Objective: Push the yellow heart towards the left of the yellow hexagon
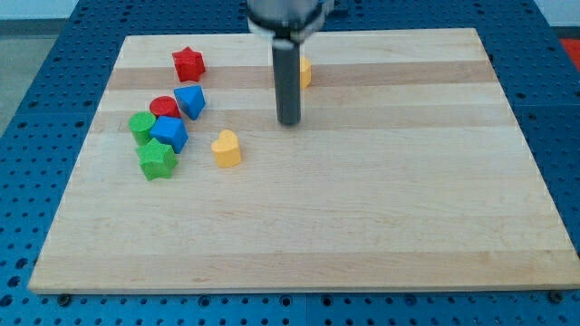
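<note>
The yellow heart [226, 148] lies on the wooden board [362, 208], left of centre. The yellow hexagon [304, 71] sits near the view's top, partly hidden behind my dark rod. My tip [288, 121] rests on the board to the right of and a little above the heart, and just below the hexagon, touching neither.
A cluster of blocks lies at the view's left: a red star [188, 63], a blue block [191, 100], a red cylinder [163, 107], a green block [141, 126], a blue block [169, 133] and a green star [157, 159]. Blue pegboard surrounds the board.
</note>
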